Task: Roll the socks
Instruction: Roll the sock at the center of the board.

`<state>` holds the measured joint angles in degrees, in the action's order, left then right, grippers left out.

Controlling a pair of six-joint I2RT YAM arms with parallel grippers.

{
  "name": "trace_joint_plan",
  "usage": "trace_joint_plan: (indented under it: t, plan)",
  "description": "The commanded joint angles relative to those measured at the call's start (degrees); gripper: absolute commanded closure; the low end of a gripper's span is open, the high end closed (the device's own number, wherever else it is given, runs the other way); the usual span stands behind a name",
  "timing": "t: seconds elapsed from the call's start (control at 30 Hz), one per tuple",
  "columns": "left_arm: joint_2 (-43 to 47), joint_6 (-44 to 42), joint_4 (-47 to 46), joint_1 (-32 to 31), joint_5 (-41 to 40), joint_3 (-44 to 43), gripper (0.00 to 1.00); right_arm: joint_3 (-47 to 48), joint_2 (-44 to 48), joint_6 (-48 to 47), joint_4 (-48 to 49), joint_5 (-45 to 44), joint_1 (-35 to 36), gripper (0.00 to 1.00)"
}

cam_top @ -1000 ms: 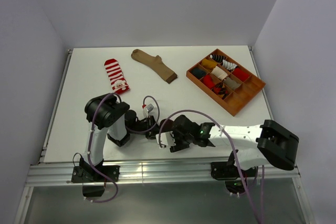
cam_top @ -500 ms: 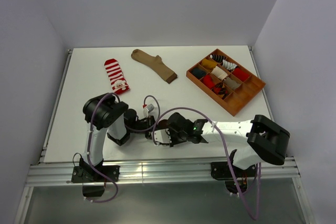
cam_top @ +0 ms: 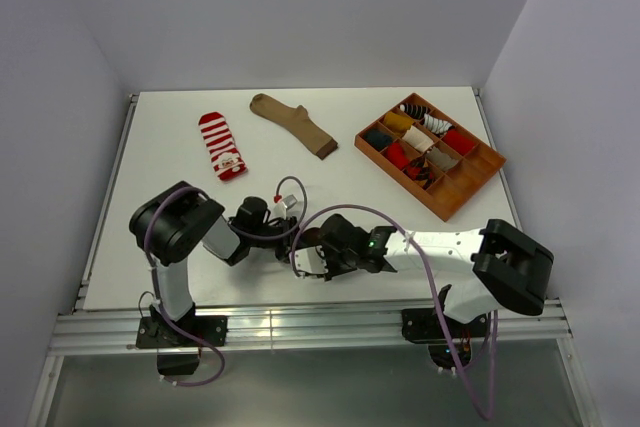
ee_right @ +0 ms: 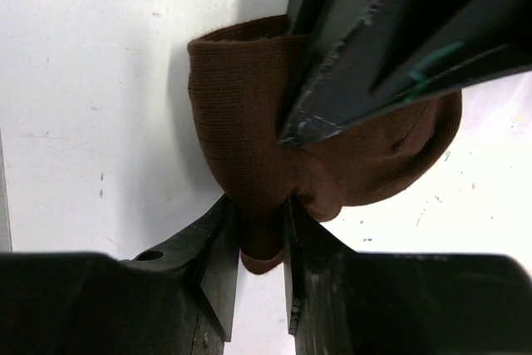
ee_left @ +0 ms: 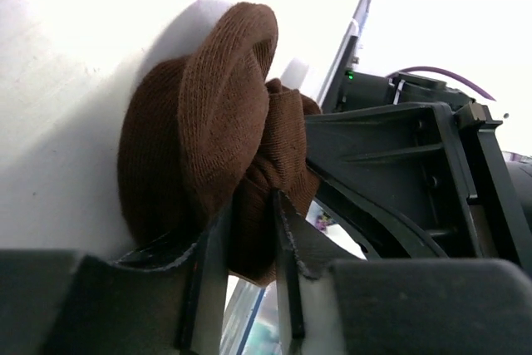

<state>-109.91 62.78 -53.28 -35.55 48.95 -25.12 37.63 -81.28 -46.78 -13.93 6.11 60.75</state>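
**Pinching a balled brown sock from both sides**

Brown sock [ee_left: 199,147] is bunched into a rounded wad with one wide band of fabric wrapped over the top. It sits on the white table [cam_top: 350,187] near the front edge, about midway between the two arm bases. From overhead it is mostly hidden under the wrists, so its exact outline there is hard to make out.

Left gripper [ee_left: 248,243] has its fingers drawn close, nipping a fold at the wad's lower edge. Right gripper [ee_right: 260,243] comes in from the opposite side, fingers also nearly together, squeezing a narrow tab of the same sock. The two tools are crowded together, each showing in the other's wrist view.

Well apart, at the back of the table:
- Striped sock [cam_top: 222,145], red and white, lies flat.
- Tan sock [cam_top: 293,123] lies flat beside it, to the right.
- Orange tray [cam_top: 472,169] at back right holds rolled socks [cam_top: 418,139] in its compartments.
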Motion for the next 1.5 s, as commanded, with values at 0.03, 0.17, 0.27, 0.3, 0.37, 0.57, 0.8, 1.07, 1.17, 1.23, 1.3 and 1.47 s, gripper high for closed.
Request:
trace_joint_plan:
  t: [0.03, 0.17, 0.27, 0.3, 0.37, 0.57, 0.8, 1.07, 1.17, 1.23, 1.3, 1.47]
  plan:
    - [3.64, -7.32, 12.83, 1.36, -7.89, -0.89, 0.66, 0.78, -0.11, 0.38, -9.35, 3.64, 0.07, 0.8]
    - [5.67, -7.85, 13.81, 2.67, -9.39, -0.54, 0.63, 2.18, -0.64, 0.47, -11.64, 5.22, 0.07, 0.8]
    - [7.42, -8.55, 14.87, 3.73, -10.36, -0.45, 0.62, 3.41, -1.6, 0.47, -13.31, 6.19, -0.46, 0.8]
    - [7.95, -8.64, 15.13, 3.99, -10.54, -0.45, 0.62, 3.77, -1.95, 0.38, -13.83, 6.46, -0.55, 0.8]
    - [9.53, -9.34, 16.44, 4.61, -11.5, -0.54, 0.62, 4.99, -3.1, 0.29, -15.5, 7.6, -0.9, 0.8]
    - [14.98, -14.17, 22.68, 5.93, -16.6, -1.07, 0.66, 10.7, -7.39, -1.2, -22.62, 12.33, -3.36, 0.8]
    - [23.5, -12.69, 17.69, 6.19, -22.75, 5.25, 0.73, 22.21, -15.65, -5.24, -36.68, 19.73, -8.36, 0.8]
    - [38.26, -10.14, 9.7, 6.11, -31.18, 17.55, 0.87, 33.47, -25.06, -5.6, -46.18, 23.6, -12.76, 0.8]
    - [47.83, -11.97, 12.64, 5.23, -34.26, 21.43, 0.89, 35.41, -27.18, -5.07, -47.15, 23.16, -13.03, 0.8]
    - [54.69, -15.48, 16.87, 3.22, -35.93, 21.17, 0.85, 36.46, -28.75, -4.63, -47.5, 22.63, -13.11, 0.79]
    - [59.87, -17.6, 20.74, 1.46, -36.99, 20.3, 0.76, 37.95, -29.99, -4.46, -48.46, 22.72, -13.11, 0.8]
    - [61.13, -23.58, 25.51, -4.87, -37.7, 16.78, 0.61, 41.38, -33.85, -3.23, -50.31, 23.59, -13.2, 0.79]
